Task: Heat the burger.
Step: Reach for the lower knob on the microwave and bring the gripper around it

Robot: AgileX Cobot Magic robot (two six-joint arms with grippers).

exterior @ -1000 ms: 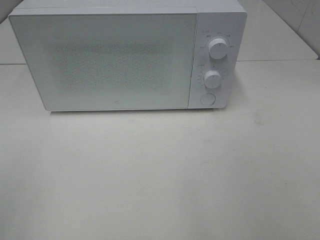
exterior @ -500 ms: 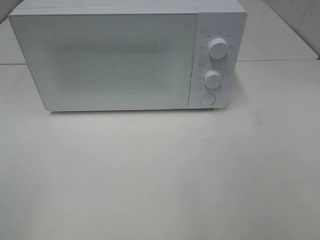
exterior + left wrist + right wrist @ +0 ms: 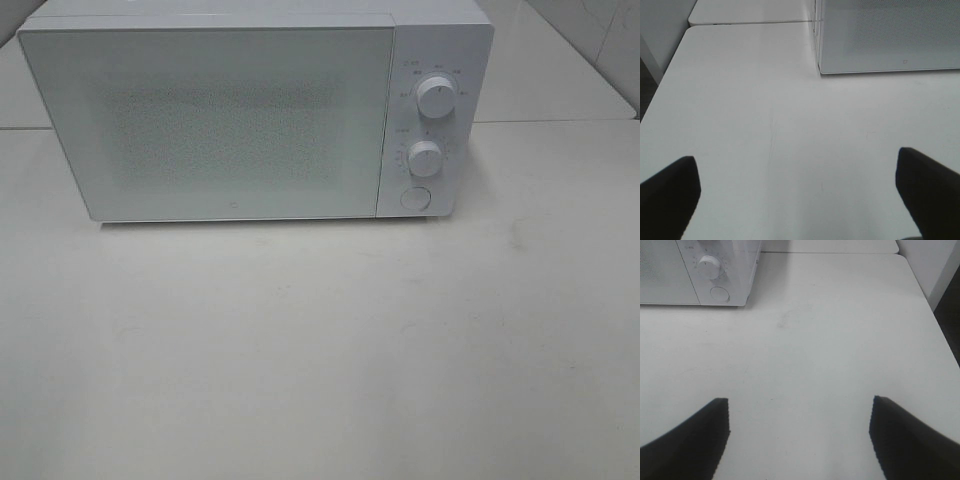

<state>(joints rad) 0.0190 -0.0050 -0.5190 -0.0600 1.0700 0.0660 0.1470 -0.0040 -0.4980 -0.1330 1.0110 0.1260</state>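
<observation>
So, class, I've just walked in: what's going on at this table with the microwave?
Nothing is being handled right now. The white microwave stands on the table with its door shut. The left claw and the right claw both hover over bare tabletop in front of it, open and empty. No burger shows in any view, and the frosted door hides whatever may be inside.

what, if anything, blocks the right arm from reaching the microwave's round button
Probably nothing, so likely yes. The right gripper hangs open over the table, and no object lies between it and the round button on the microwave, which faces the arm.
</observation>
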